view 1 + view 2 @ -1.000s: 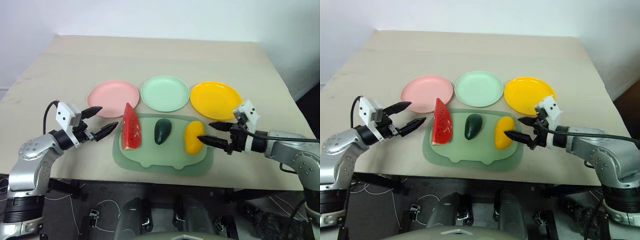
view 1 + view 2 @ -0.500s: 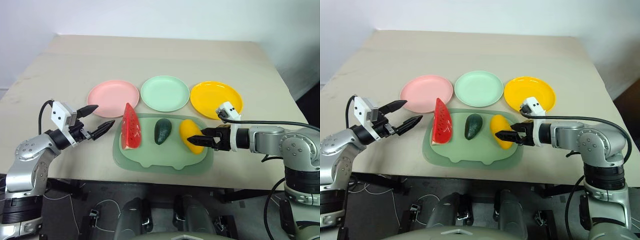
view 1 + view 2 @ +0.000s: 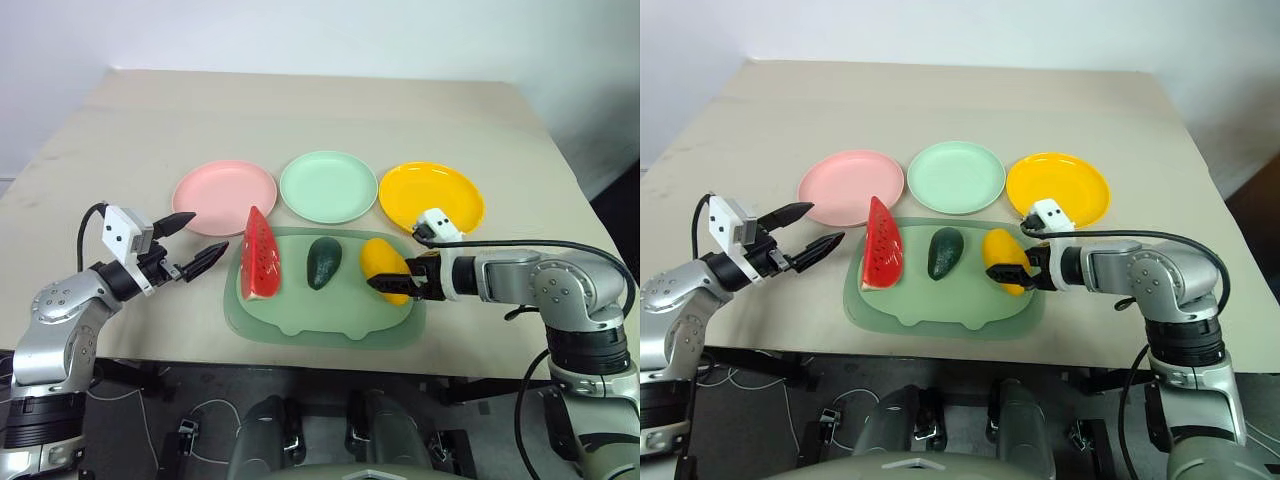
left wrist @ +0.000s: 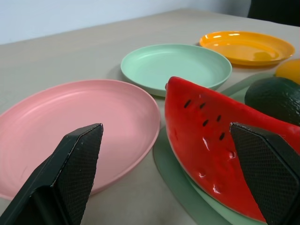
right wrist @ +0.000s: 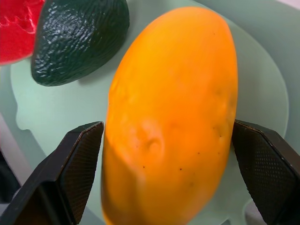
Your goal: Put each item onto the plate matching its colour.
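The main risk sits at the right gripper (image 3: 392, 284), low and right of centre in the head view. Its fingers are spread wide on either side of the mango (image 5: 173, 117), and no grip has been made yet. The fruit looks smooth and rounded, so if the fingers close off its middle, it could squirt sideways or roll across the mat (image 3: 330, 318). A roll toward the avocado (image 3: 324, 262), which lies just beside it at the centre of the frame, could knock that fruit too. A weak pinch could also drop the mango short of the yellow plate (image 3: 431, 196), which lies just above it, right of centre.

In the right wrist view the mango lies between the two fingers, with one pad at each lower corner and a small gap on each side. It seems well centred.

The left gripper (image 3: 196, 247), at the middle left, hangs above the table (image 3: 320, 110) with its fingers apart and nothing between them. It points toward the watermelon slice (image 3: 260, 255), which stands on the mat just below the pink plate (image 3: 224, 196). The green plate (image 3: 329, 186) lies upper centre.
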`<state>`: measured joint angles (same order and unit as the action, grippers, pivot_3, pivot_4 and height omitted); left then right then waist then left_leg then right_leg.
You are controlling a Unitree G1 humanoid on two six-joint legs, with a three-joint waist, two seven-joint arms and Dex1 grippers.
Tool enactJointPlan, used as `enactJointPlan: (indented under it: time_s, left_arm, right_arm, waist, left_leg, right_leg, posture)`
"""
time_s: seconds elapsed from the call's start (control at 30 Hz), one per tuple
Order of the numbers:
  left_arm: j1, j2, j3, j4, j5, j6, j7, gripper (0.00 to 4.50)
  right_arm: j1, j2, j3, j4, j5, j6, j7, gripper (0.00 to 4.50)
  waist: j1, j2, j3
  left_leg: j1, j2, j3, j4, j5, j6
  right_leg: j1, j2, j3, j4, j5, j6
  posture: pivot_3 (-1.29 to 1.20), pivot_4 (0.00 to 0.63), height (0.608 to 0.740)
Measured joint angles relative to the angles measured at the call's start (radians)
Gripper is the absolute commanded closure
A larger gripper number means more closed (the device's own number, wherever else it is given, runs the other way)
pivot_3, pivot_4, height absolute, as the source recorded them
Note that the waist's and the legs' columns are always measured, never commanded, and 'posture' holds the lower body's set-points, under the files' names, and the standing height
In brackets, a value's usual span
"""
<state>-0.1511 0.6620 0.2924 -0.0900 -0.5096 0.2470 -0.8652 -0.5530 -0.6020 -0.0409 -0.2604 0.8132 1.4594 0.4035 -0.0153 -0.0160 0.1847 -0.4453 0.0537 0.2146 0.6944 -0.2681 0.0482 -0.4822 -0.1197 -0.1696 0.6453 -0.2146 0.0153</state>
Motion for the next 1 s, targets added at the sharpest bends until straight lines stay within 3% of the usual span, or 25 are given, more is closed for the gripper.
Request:
enactJointPlan:
  time_s: [0.13,0.4,0.53,0.67,1.0]
  left_arm:
    - [0.001,0.0,0.001,0.0,0.0,-0.002,0.001,0.0]
    - [0.018,0.003,0.015,0.001,0.0,-0.017,0.003,0.0]
    - [0.021,0.003,0.017,0.0,0.0,-0.018,0.006,0.0]
    - [0.021,0.005,0.019,0.002,0.0,-0.019,0.012,0.0]
    - [0.018,0.013,0.027,0.008,0.0,-0.019,0.016,0.0]
  right_arm:
    - [-0.004,-0.001,0.025,-0.005,-0.027,-0.029,0.012,1.34]
    - [-0.012,-0.104,0.006,-0.027,-0.053,-0.127,0.111,1.34]
    - [-0.068,-0.136,0.002,0.047,-0.14,-0.257,0.126,1.34]
    - [-0.119,-0.136,0.041,0.187,-0.253,-0.396,0.142,1.34]
    - [-0.322,-0.003,0.15,0.749,-0.524,-0.727,0.172,1.34]
  waist:
    - [0.0,0.0,0.0]
    - [0.001,0.001,0.0]
    - [-0.001,0.001,0.001]
    - [-0.002,0.001,0.001]
    - [-0.006,0.001,0.001]
  left_leg:
    - [0.0,0.0,0.0,0.0,0.0,0.0]
    - [-0.001,0.0,0.0,-0.001,0.0,0.0]
    - [-0.001,0.0,0.0,-0.001,0.0,0.0]
    - [-0.001,0.0,0.001,-0.002,0.0,0.0]
    - [-0.005,0.0,0.003,-0.002,0.002,-0.003]
  right_leg:
    - [0.0,0.0,0.0,0.0,0.0,0.0]
    - [-0.001,0.0,0.0,-0.001,0.0,0.001]
    - [-0.001,0.0,0.0,-0.001,-0.001,0.001]
    - [-0.002,0.0,0.0,-0.001,0.0,0.0]
    - [-0.008,0.001,0.001,0.004,0.002,0.004]
  posture:
    - [0.0,0.15,0.696]
    - [0.0,0.15,0.696]
    - [0.0,0.15,0.696]
    - [0.0,0.15,0.696]
    - [0.0,0.15,0.696]
